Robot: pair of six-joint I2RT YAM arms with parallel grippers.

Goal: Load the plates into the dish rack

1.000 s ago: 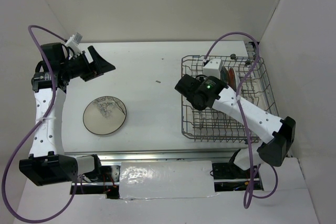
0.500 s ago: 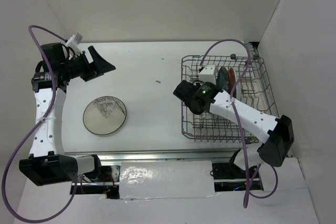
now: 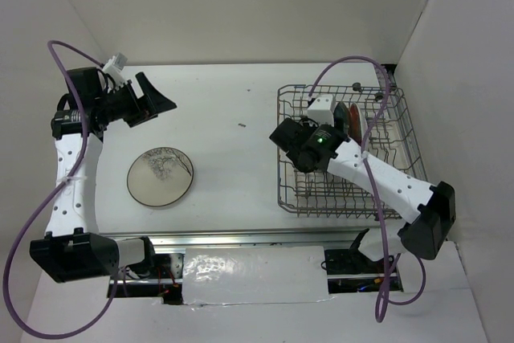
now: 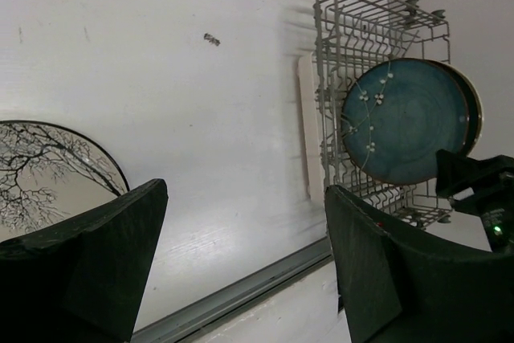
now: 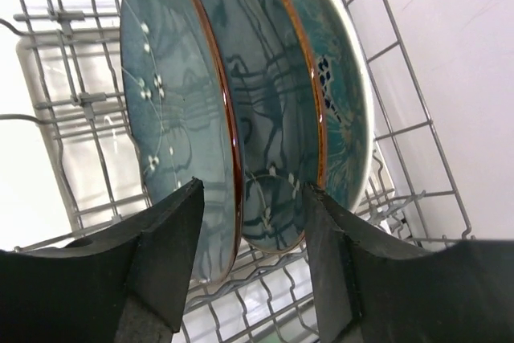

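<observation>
Right wrist alone: seemingly three plates [image 5: 265, 118]

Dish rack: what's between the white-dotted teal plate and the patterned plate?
A second teal plate, upright on edge, stands between the white-dotted teal plate and the patterned plate. The right wrist view shows it best.

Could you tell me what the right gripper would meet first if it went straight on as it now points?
Probably the white-dotted teal plate, standing in the dish rack between the right gripper's open fingers; depth is hard to judge.
</observation>
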